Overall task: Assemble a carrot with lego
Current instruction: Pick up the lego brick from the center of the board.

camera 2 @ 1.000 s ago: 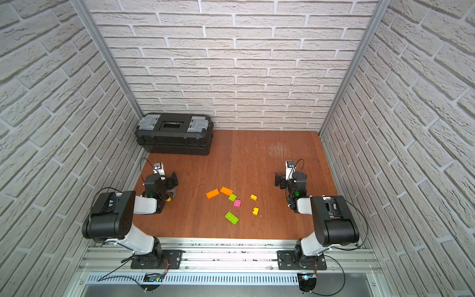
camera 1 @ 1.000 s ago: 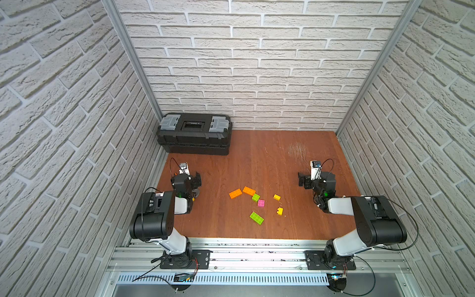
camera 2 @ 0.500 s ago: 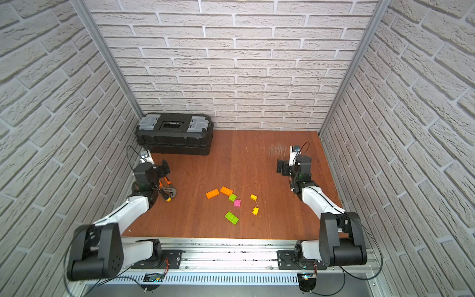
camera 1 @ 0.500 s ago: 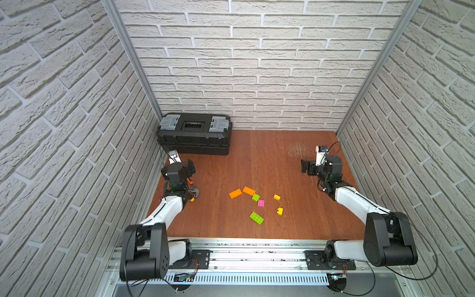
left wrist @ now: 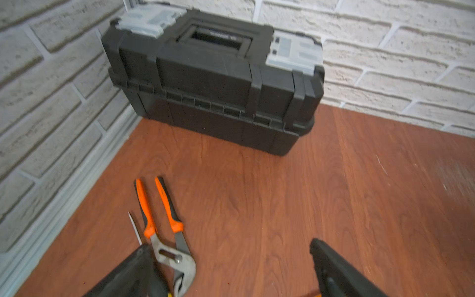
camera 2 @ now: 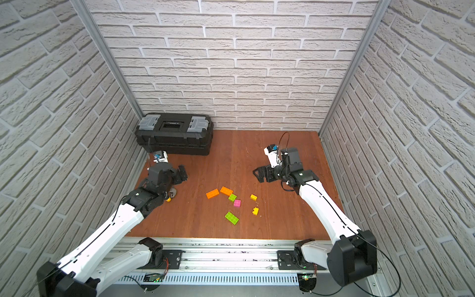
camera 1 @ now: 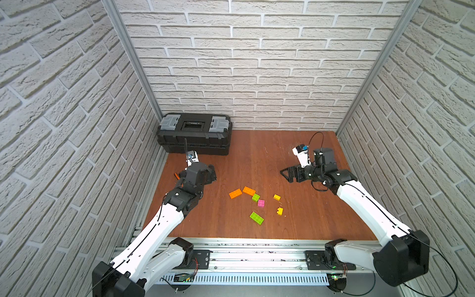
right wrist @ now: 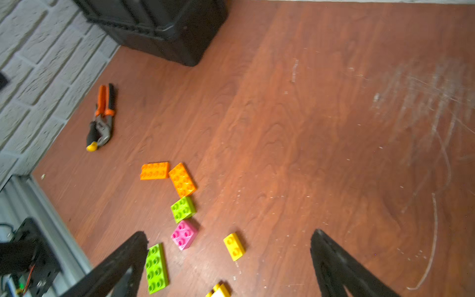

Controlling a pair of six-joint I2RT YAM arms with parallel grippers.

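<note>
Both arms were unfolded from the tucked pose by the front rail and reached out over the desk [camera 1: 257,159] within the last second. The left tool [camera 1: 211,172] was lifted and extended, but it was left facing the back-left corner: the toolbox [left wrist: 213,77], the pliers [left wrist: 164,226] and a screwdriver were framed in its wrist view, with no more than a sliver of an orange brick. The right tool [camera 1: 287,175] was swung in toward the middle. Most of the lego [right wrist: 184,234] was seen in its wrist view, between and just ahead of the fingers. Both tools were spread fully wide and nothing was held by either.

The lego was not disturbed. All seven bricks were left loose on the desk, mid-front, between the two arms:
- The two orange oblongs [camera 1: 235,193] [camera 1: 249,190] were laid corner to corner.
- The small green brick [camera 1: 255,197] was just beside the pink brick [camera 1: 261,203].
- The long green brick [camera 1: 256,218] was nearest the rail.
- The two yellow bricks [camera 1: 276,197] [camera 1: 280,211] were on the right arm's side.

No two bricks were seen joined, so this was judged to be approach only, with assembly not started. The right tool was judged better placed for a first pick. The left tool would need to be turned back toward the bricks, and the orange-handled pliers were not to be mistaken for a brick
</note>
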